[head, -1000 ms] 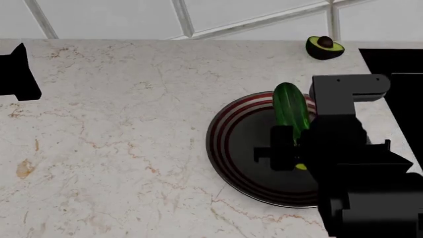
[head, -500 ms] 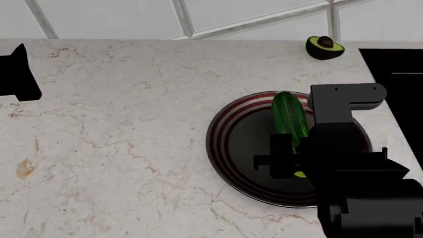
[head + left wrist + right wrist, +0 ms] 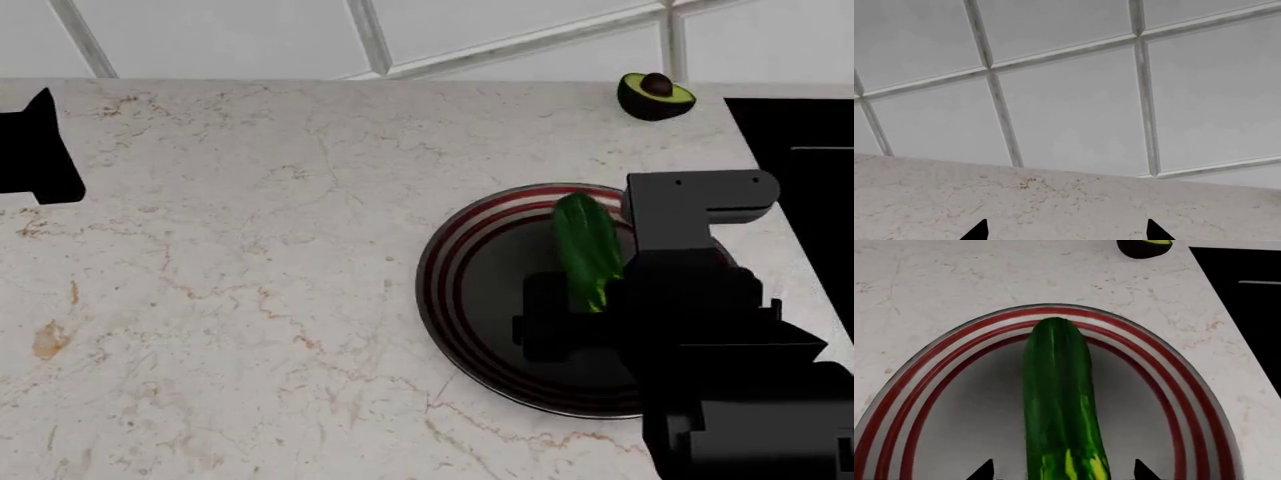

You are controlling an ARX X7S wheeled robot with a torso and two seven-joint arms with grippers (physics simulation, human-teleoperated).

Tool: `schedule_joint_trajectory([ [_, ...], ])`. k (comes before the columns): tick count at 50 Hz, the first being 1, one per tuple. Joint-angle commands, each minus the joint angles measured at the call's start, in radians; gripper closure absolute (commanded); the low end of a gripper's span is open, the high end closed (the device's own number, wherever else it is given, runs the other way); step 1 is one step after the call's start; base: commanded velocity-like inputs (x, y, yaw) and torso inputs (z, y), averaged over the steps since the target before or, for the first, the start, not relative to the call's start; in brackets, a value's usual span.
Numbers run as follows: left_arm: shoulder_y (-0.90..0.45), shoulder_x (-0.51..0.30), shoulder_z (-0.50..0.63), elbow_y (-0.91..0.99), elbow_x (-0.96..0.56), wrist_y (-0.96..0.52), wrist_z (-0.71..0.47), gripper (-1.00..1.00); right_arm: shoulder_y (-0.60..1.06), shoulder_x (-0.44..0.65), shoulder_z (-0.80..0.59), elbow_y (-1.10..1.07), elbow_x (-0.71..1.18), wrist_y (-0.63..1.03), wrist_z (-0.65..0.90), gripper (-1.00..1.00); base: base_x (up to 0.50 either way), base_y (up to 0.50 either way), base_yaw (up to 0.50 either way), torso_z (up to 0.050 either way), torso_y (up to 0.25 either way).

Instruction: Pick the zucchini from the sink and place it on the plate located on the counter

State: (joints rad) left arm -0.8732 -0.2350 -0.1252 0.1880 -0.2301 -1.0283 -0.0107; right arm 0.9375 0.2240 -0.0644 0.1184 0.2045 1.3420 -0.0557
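The zucchini (image 3: 585,248) lies flat in the plate (image 3: 461,290) on the counter (image 3: 240,250), dark green end towards the wall. In the right wrist view the zucchini (image 3: 1057,405) runs along the middle of the plate's well (image 3: 954,420), its yellow-streaked end between my right gripper's tips. My right gripper (image 3: 1062,472) is open, with a gap on each side of the zucchini; in the head view it (image 3: 587,312) hangs over the plate's near half. My left gripper (image 3: 1066,234) is open and empty over bare counter, and shows at the head view's far left (image 3: 34,150). The black sink (image 3: 801,130) is at the right.
A halved avocado (image 3: 655,95) with a brown pit sits on the counter by the tiled wall, near the sink's back corner; it also shows in the right wrist view (image 3: 1143,246). The sink edge (image 3: 1247,305) runs just right of the plate. A white tiled wall (image 3: 1067,90) backs the counter.
The zucchini has come down from a raised tilt to lie flat in the plate. My right gripper's jaws have spread apart and let it go. The left arm has not moved.
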Motion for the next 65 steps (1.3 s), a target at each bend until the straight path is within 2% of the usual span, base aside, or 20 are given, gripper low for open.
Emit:
schedule_joint_trajectory([
  [1,-0.002,0.003,-0.010,0.005,-0.009,-0.014,-0.011,-1.00,-0.007,0.002,0.007,-0.017,0.002,-0.049,-0.027,-1.00,0.00,0.00,0.00,0.000,0.000],
  [19,-0.018,0.005,-0.007,0.021,-0.021,-0.033,-0.022,-1.00,0.103,0.023,0.052,-0.156,0.023,0.089,-0.006,-1.00,0.00,0.00,0.00,0.000,0.000],
  [35,-0.032,0.001,0.002,0.072,-0.036,-0.086,-0.032,-1.00,0.099,0.077,0.200,-0.400,0.086,0.224,-0.011,-1.00,0.00,0.00,0.00,0.000,0.000],
  [37,-0.035,-0.002,0.000,0.076,-0.039,-0.099,-0.033,-1.00,0.095,0.110,0.214,-0.413,0.175,0.228,0.047,-1.00,0.00,0.00,0.00,0.000,0.000],
  [42,-0.033,-0.013,-0.006,0.100,-0.051,-0.132,-0.029,-1.00,0.082,0.235,0.290,-0.448,0.603,0.228,0.355,-1.00,0.00,0.00,0.00,0.000,0.000],
  [48,-0.018,-0.041,-0.003,0.162,-0.067,-0.181,-0.018,-1.00,0.063,0.337,0.376,-0.483,0.939,0.224,0.594,-1.00,0.00,0.00,0.00,0.000,0.000],
  [56,-0.016,-0.056,-0.015,0.202,-0.082,-0.224,-0.016,-1.00,0.043,0.466,0.467,-0.492,1.263,0.215,0.815,-1.00,0.00,0.00,0.00,0.000,0.000],
  [65,-0.017,-0.071,-0.024,0.259,-0.105,-0.279,-0.011,-1.00,-0.038,0.568,0.559,-0.511,1.437,0.177,0.908,-1.00,0.00,0.00,0.00,0.000,0.000],
])
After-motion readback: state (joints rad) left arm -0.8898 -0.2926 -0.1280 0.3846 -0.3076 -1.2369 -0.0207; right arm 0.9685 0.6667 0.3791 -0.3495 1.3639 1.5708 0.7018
